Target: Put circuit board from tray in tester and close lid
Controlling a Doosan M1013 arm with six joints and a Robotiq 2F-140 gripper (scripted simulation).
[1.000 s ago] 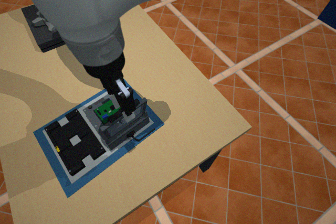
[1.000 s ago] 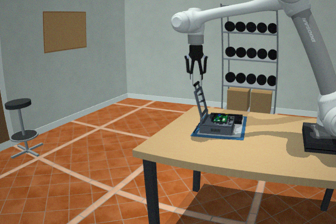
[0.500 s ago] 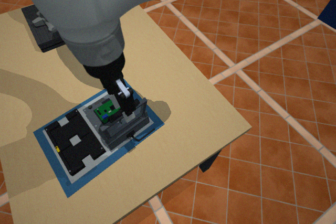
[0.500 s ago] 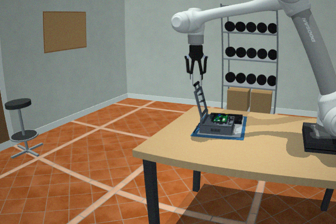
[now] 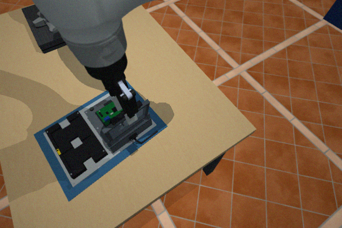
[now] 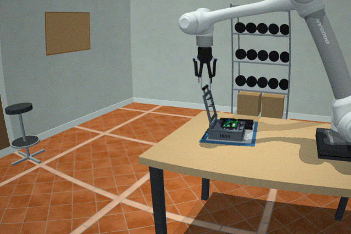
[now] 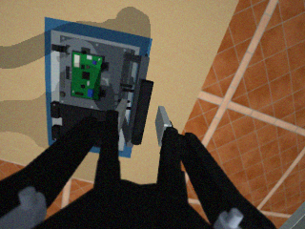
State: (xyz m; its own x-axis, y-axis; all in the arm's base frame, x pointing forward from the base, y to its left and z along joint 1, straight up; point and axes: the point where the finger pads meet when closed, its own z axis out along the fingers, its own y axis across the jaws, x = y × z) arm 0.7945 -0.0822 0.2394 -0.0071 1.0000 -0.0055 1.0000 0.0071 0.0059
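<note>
The green circuit board [image 5: 108, 111] [image 6: 230, 124] [image 7: 86, 81] lies face up in the tester [image 5: 95, 119] [image 6: 226, 135] [image 7: 111, 97], its white connector toward the hook end. Whether both pins pass through its holes cannot be told. The lid [image 5: 121, 132] stands open, nearly upright. Its dark handle [image 6: 205, 87] [image 7: 144, 107] is at its top. My gripper [image 5: 131, 117] [image 6: 205, 84] [image 7: 141, 111] is partly open and empty, pointing down, its fingertips around or just above the handle; the exact height is unclear. The latch hook [image 7: 59, 48] is at the tester's left edge in the wrist view.
The black tray [image 5: 90, 143] [image 7: 71, 114] sits beside the tester, both pockets without a board. Both stand on a blue-edged mat [image 5: 64, 190] [image 6: 226, 142] on the wooden table [image 5: 176, 148]. A black cable [image 5: 147, 138] lies by the tester's hinge side.
</note>
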